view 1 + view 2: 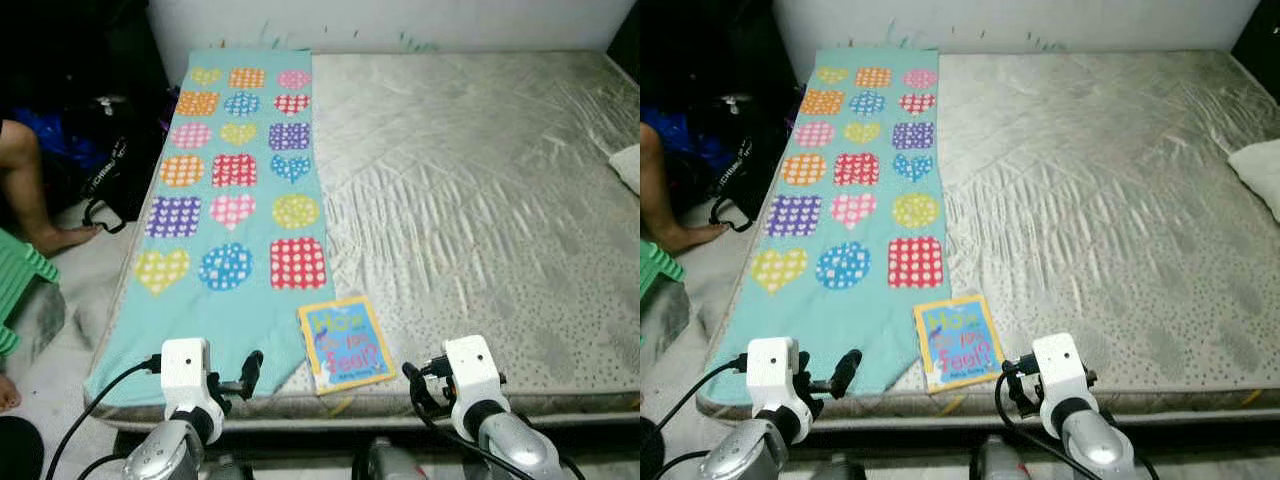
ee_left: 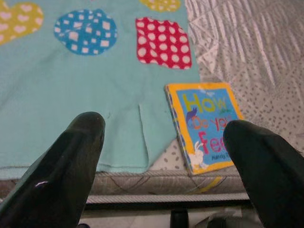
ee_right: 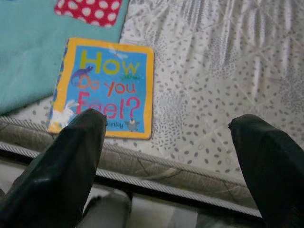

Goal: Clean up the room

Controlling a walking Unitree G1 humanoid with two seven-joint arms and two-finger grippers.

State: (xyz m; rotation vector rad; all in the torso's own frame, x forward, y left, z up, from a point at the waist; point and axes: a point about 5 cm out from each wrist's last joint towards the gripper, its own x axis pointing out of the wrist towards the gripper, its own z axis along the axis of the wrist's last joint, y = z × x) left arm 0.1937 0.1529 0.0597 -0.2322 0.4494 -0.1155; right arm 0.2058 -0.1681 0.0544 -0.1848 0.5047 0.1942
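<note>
A bare grey quilted mattress (image 1: 470,200) carries a turquoise patchwork blanket (image 1: 225,200); the yellow-bordered picture book (image 1: 345,343) lies at its near edge, between the open left tool (image 2: 164,156) and open right tool (image 3: 166,156).

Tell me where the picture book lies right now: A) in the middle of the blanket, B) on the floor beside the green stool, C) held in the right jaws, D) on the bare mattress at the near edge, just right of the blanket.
D: the picture book lies flat on the mattress near its front edge, beside the blanket, with both grippers open and short of it.
</note>
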